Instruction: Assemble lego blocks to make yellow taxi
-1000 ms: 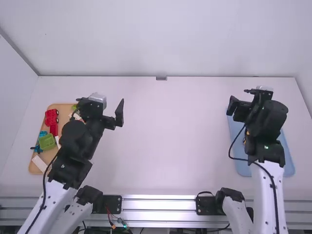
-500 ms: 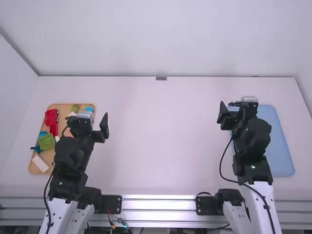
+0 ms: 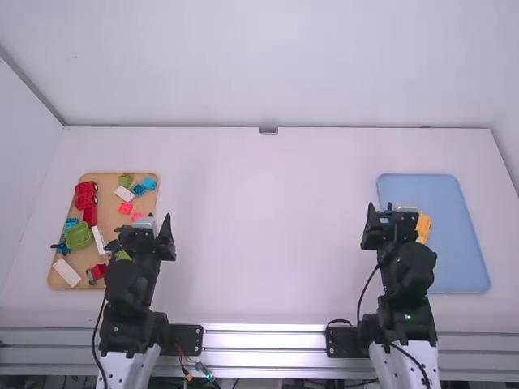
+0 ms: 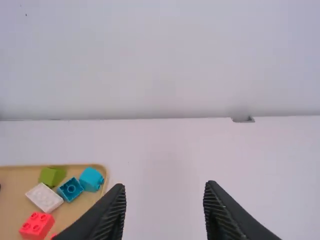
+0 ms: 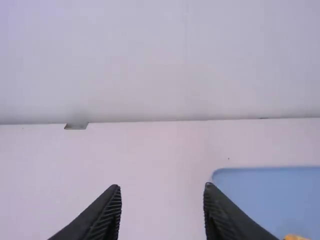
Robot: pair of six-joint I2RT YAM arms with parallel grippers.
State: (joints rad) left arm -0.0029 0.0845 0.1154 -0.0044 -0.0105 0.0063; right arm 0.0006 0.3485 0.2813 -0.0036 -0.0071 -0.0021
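Yellow piece (image 3: 423, 228) on blue tray (image 3: 458, 255); right gripper (image 3: 393, 213) at tray's left edge, left gripper (image 3: 145, 224) far left; both partly open, empty.

Left arm (image 3: 130, 288) and right arm (image 3: 408, 279) are posing well apart.
Both are sitting near their own bases, wrists facing forward, black jaws standing partly open, pointing away from the bases.

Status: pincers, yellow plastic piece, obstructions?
Left black pincer, right black pincer: open, empty. Yellow plastic block piece: on blue rectangular tray. Right pincer partly hides it, high view.
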